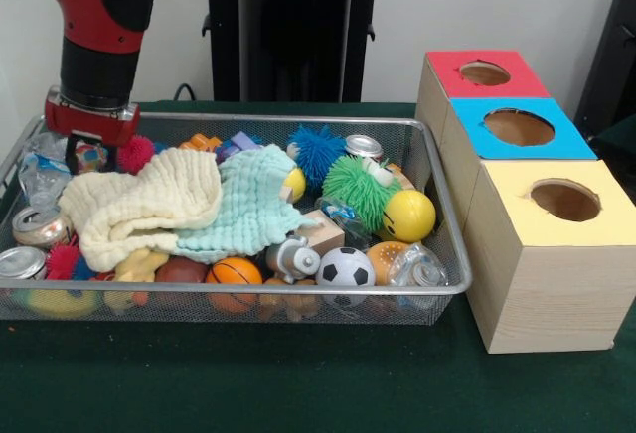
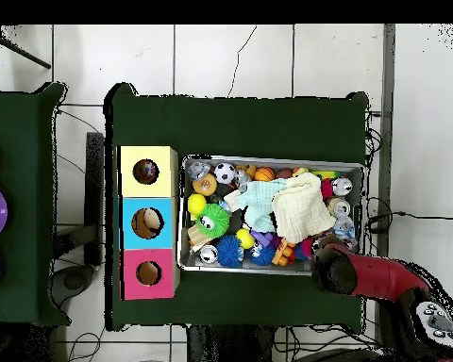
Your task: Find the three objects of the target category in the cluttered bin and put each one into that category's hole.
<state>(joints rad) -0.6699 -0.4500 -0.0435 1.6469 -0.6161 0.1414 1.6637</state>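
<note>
The pincer point(image 1: 87, 153) sits low in the far corner of the wire bin point(image 1: 437, 170); its opening cannot be determined. A cream cloth point(image 1: 139, 205) and mint cloth point(image 1: 250, 200) cover the toys. No dotted cloth is identifiable. The yellow box's hole point(image 1: 564, 200) is beside the bin on the tabletop point(image 1: 248, 383).
</note>
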